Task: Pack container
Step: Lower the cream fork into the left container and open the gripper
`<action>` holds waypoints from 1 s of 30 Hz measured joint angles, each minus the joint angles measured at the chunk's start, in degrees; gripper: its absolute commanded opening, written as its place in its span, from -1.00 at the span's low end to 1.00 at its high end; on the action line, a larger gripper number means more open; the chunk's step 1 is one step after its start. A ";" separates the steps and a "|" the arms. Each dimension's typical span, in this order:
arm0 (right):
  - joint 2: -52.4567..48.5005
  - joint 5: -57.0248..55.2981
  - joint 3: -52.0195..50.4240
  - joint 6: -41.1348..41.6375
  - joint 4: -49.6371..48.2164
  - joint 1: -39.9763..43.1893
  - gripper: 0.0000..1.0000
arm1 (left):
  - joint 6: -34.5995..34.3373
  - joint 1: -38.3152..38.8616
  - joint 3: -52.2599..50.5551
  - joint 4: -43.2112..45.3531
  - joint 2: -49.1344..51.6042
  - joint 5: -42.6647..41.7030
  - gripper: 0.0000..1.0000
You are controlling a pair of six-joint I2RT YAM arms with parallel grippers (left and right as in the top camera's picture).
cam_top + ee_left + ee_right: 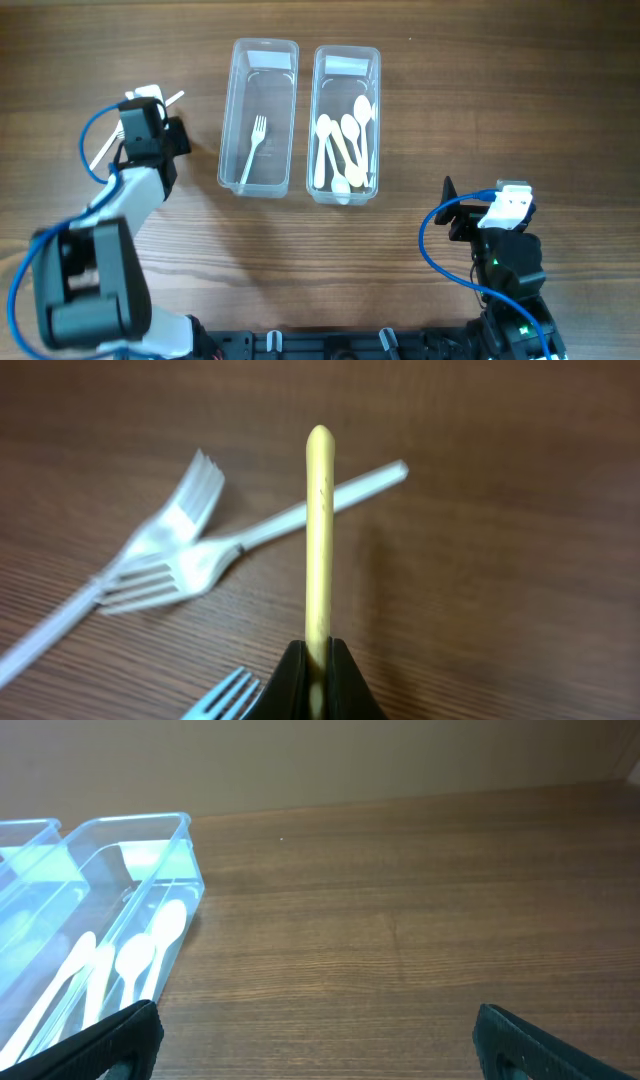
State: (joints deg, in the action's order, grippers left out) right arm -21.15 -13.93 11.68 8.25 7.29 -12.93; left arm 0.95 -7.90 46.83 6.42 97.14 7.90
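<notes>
Utensil [320, 530], slim and pale yellow, is pinched by one end in the left end effector [320, 652]; edge-on, its kind cannot be told. Loose forks [165, 555] are seen on the counter [500, 580] just beyond it. The fork container [258, 115] lies well to its right, so a carry there and a release are judged next. The right end effector [315, 1045] is held spread and empty, beside the spoon container [185, 870].

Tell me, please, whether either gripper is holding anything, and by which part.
The left gripper is shut on a thin cream utensil, seen edge-on, pinched at one end; which end cannot be told. The right gripper holds nothing.
</notes>
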 measured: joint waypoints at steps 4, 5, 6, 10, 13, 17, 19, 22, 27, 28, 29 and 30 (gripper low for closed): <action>0.00 0.00 0.00 0.00 0.02 0.00 1.00 | -0.02 0.00 0.02 -2.93 -11.08 -0.02 -0.92; 0.00 0.00 0.00 0.00 -0.04 0.00 0.99 | -0.17 0.00 0.02 -3.87 -12.66 0.00 -0.92; 0.00 0.00 0.00 0.00 -0.02 0.00 1.00 | -0.98 0.00 0.02 -5.70 -14.43 -0.04 -0.92; 0.00 0.00 0.00 0.00 -0.02 0.00 0.99 | -3.41 3.21 0.02 -9.25 -21.42 -5.40 -0.92; 0.00 0.00 0.00 0.00 -0.02 0.00 1.00 | -3.82 8.57 0.02 -10.51 -25.20 -11.28 -0.92; 0.00 0.00 0.00 0.00 -0.02 0.00 0.99 | -3.89 16.61 0.02 -13.94 -25.75 -15.08 -0.92; 0.00 0.00 0.00 0.00 -0.02 0.00 0.99 | -3.89 18.10 0.02 -15.32 -24.76 -15.02 -0.73; 0.00 0.00 0.00 0.00 -0.02 0.00 1.00 | -4.26 18.36 0.02 -15.28 -20.59 -14.64 0.63; 0.00 0.00 0.00 0.00 -0.02 0.00 0.99 | -3.98 18.36 -0.04 -10.67 -18.25 -14.60 0.83; 0.00 0.00 0.00 0.00 -0.02 0.00 0.99 | -3.43 18.36 -0.04 -10.86 -18.67 -13.92 0.91; 0.00 0.00 0.00 0.00 -0.02 0.00 0.99 | -2.80 18.36 -0.04 -11.87 -19.91 -12.09 0.96; 0.00 0.00 0.00 0.00 0.00 0.00 0.99 | -2.32 18.34 0.00 -13.25 -21.22 -9.97 0.99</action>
State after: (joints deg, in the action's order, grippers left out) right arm -21.15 -13.93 11.68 8.25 7.29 -12.93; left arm -1.37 10.44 46.83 -6.83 75.92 -2.07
